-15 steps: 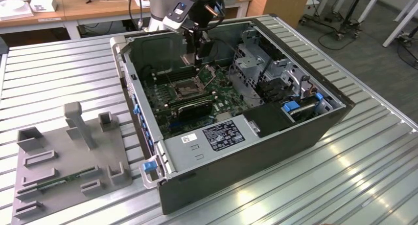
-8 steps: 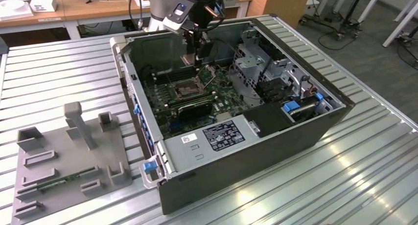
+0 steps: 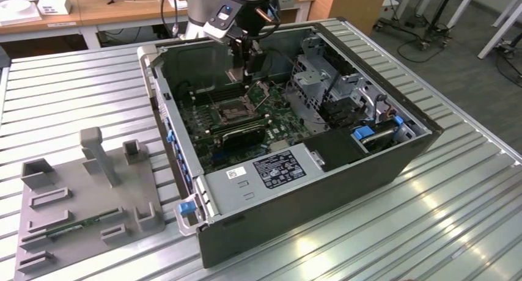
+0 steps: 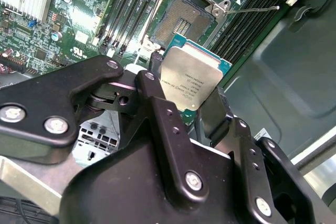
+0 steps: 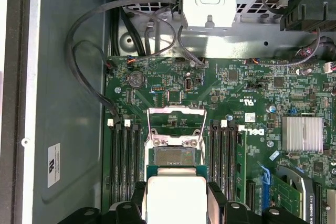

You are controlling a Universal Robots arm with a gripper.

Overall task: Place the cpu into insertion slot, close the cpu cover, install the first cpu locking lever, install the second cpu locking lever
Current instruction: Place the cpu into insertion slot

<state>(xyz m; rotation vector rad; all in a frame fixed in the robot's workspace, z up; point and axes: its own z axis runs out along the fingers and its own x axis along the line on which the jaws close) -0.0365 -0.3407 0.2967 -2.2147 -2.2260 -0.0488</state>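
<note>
My gripper is shut on the cpu, a pale silver square chip pinched at two opposite edges between the black fingers. I hold it in the air above the insertion slot, whose dark pin grid lies uncovered inside the open computer case. In the second wrist view the insertion slot sits just beyond the chip's far edge. The cpu cover is swung up and open at the socket's far side. A thin wire locking lever sticks out free beside the socket.
Long black memory slots flank the socket on both sides. A finned silver heatsink, black cables and a metal drive cage surround it. A grey fixture plate lies on the slatted table at the exterior view's left.
</note>
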